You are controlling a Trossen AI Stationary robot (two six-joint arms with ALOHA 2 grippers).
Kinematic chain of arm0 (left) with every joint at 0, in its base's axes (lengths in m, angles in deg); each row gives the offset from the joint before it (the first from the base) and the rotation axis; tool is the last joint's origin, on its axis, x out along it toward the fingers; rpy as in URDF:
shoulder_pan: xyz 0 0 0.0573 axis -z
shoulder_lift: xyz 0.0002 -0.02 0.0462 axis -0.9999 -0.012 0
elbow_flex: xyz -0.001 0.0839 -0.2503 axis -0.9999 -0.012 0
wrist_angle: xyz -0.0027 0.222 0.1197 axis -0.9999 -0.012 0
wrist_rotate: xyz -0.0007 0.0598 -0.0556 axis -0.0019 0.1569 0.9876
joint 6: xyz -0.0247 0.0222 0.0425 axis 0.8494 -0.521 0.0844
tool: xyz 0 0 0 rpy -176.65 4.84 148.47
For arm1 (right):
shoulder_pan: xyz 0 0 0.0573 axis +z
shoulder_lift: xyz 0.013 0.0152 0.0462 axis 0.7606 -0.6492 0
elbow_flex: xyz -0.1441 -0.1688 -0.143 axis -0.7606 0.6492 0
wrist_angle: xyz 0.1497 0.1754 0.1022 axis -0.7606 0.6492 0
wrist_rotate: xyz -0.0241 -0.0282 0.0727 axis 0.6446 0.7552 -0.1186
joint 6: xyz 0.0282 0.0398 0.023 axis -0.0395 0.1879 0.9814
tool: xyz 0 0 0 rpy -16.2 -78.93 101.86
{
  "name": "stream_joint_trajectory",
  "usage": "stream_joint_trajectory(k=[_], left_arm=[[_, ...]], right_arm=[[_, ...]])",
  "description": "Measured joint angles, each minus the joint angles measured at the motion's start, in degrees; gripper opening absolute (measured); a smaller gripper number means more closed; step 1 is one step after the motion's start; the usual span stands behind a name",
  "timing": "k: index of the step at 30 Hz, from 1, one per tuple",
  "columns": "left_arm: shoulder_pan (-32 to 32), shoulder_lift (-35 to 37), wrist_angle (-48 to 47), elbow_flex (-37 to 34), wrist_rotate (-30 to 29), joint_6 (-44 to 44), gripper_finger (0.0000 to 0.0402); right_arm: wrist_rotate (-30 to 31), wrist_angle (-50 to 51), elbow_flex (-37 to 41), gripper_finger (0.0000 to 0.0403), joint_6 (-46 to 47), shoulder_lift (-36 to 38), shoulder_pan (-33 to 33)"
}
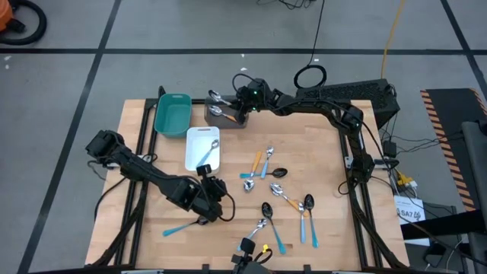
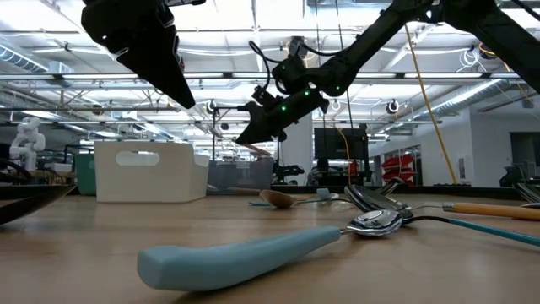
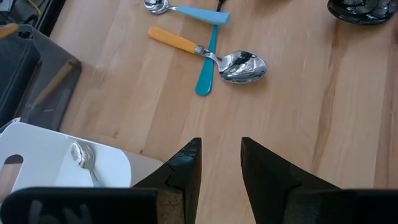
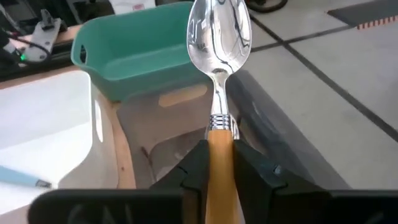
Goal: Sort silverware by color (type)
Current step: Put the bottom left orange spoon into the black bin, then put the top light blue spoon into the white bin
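Right arm stretched from the worktop's right edge toward its far edge, elbow bent, right gripper (image 4: 219, 165) hanging over the grey tray (image 1: 228, 116) near the far edge – fingers pinched on the orange handle of a spoon (image 4: 219, 68). Held upright between the pads, shiny silver bowl pointing away from the wrist, a ribbed metal collar where bowl-stem meets handle. Below it, seen through the right wrist view, the tray's smoky translucent walls with the teal tray (image 4: 134, 53) beyond and the white tray (image 4: 56, 124) beside.

Left arm reaching in from the left edge, forearm lying low across the wood, left gripper (image 3: 221, 171) just past the near end of the white tray, toward the near-left part of the worktop. Fingers parted by a narrow gap, nothing between them.

In the white tray, one light-blue-handled spoon (image 1: 205, 156). Loose silverware (image 1: 278, 194) scattered over the right half of the worktop – orange and light-blue handles mixed, bowls either mirror-silver or black, several crossing each other. One more light-blue-handled spoon (image 1: 183, 227) lying alone near the near edge, just beside the left gripper. Another light-blue handle (image 2: 245, 253) flat on the wood close to the low camera
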Motion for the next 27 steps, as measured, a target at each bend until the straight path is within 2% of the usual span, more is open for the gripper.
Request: stream_joint_trajectory(k=[7, 20, 27], left_arm=[[0.00, 0.00, 0.00, 0.00, 0.00, -0.13, 0.0113], [0.00, 0.00, 0.00, -0.02, -0.02, -0.13, 0.0113], [0.00, 0.00, 0.02, -0.02, -0.02, 0.15, 0.0113]], right_arm=[[-0.04, -0.19, 0.00, 0.0078, 0.83, 0.00, 0.00], [-0.13, 0.25, 0.00, 0.0081, 0.65, 0.05, 0.00], [-3.10, 10.41, 0.04, 0.0082, -2.28, 7.53, 0.79]])
